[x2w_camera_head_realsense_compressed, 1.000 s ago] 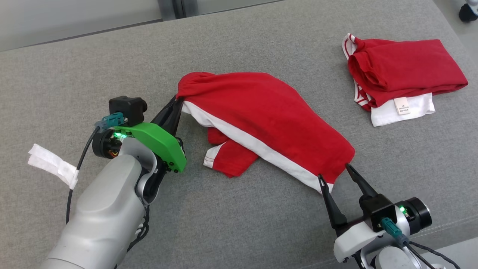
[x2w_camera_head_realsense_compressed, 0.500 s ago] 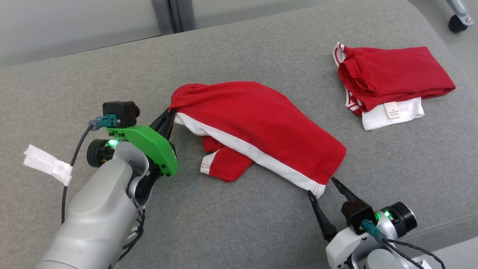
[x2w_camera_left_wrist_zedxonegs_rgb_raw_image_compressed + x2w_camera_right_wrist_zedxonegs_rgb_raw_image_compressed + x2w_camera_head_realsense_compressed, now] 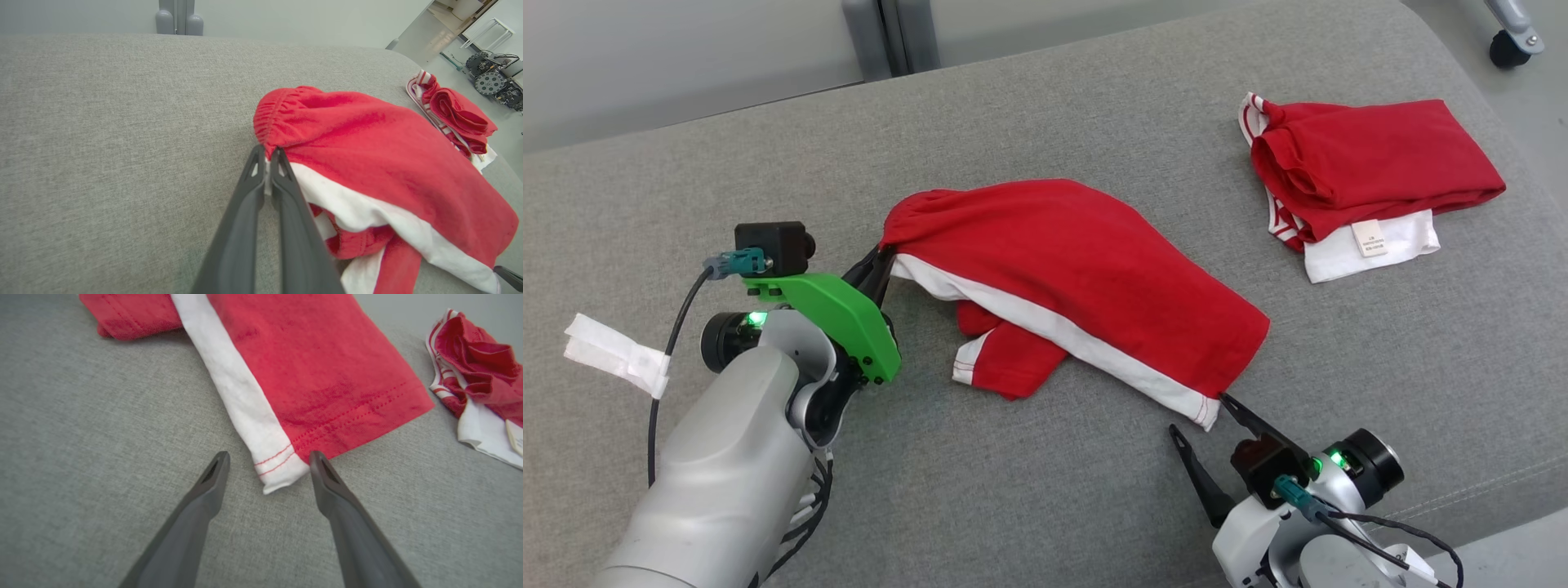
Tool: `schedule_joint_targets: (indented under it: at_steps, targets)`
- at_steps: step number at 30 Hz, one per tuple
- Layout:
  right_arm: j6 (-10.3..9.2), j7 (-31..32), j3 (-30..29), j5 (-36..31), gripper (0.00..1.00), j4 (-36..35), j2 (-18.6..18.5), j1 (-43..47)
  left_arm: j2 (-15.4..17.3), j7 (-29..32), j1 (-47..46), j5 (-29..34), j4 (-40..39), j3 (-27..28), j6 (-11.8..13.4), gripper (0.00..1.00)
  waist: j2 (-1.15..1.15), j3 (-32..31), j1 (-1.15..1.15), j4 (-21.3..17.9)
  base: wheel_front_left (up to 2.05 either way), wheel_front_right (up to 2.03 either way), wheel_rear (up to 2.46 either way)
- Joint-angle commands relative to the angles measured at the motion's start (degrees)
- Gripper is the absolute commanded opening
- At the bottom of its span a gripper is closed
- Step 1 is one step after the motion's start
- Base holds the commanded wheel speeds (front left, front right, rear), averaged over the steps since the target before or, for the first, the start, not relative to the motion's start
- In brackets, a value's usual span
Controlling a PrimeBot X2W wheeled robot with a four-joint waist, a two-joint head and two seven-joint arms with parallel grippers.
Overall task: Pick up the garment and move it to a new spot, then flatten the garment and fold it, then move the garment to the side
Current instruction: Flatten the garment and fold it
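Red garment (image 3: 1078, 269) with white side stripe lying mid-cushion, bunched, not yet flat; elastic waistband corner lifting at 9 o'clock end; hem corner resting at 5 o'clock end; one leg tucking under at 6 o'clock. Judging progress: flattening apparently under way; fold and move aside not yet done. Left gripper (image 3: 880, 260) pinching waistband, fingers together on cloth; right gripper (image 3: 1199, 412) hovering spread wide, hem corner between tips, nothing held. Folded red-and-white pile (image 3: 1372, 171) sitting at 2 o'clock on grey cushion (image 3: 1094, 98).

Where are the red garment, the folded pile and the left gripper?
red garment (image 3: 1094, 269), head view, middle of its red panel.
folded pile (image 3: 1380, 155), head view, top red layer.
left gripper (image 3: 267, 152), left wrist view, between the fingertips.
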Motion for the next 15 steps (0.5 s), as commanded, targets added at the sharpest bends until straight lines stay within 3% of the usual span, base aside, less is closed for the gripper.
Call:
schedule_joint_targets:
  at_steps: [1,8,9,10,15]
  targets:
    - [-0.06,0.02,0.13,-0.29,1.00,0.64,0.09,-0.90,0.19,-0.05,-0.76,-0.36,0.21,-0.07,-0.19,0.00,0.00,0.13,0.00,0.07,0.00,0.00,0.00]
    - [-0.06,-0.02,0.48,0.27,1.00,3.70,0.51,-2.81,-0.12,-0.21,-1.41,-0.68,0.52,-0.48,-0.29,0.00,0.00,0.66,0.00,0.42,0.00,0.00,0.00]
    - [-0.06,-0.01,0.72,0.47,0.46,4.30,0.56,-3.19,-0.15,-0.22,-1.49,-0.68,0.58,-0.55,-0.30,0.00,0.00,0.73,0.00,0.48,0.00,0.00,0.00]
    - [-0.06,0.02,0.92,0.74,0.00,4.88,0.59,-3.56,-0.14,-0.24,-1.60,-0.71,0.62,-0.59,-0.31,0.00,0.00,0.80,0.00,0.57,0.00,0.00,0.00]
    - [-0.06,-0.05,0.34,1.76,0.00,4.76,-0.30,-5.42,0.58,-0.89,-2.35,-0.93,0.72,-0.21,-0.26,0.00,0.00,0.73,0.00,1.13,0.00,0.00,0.00]
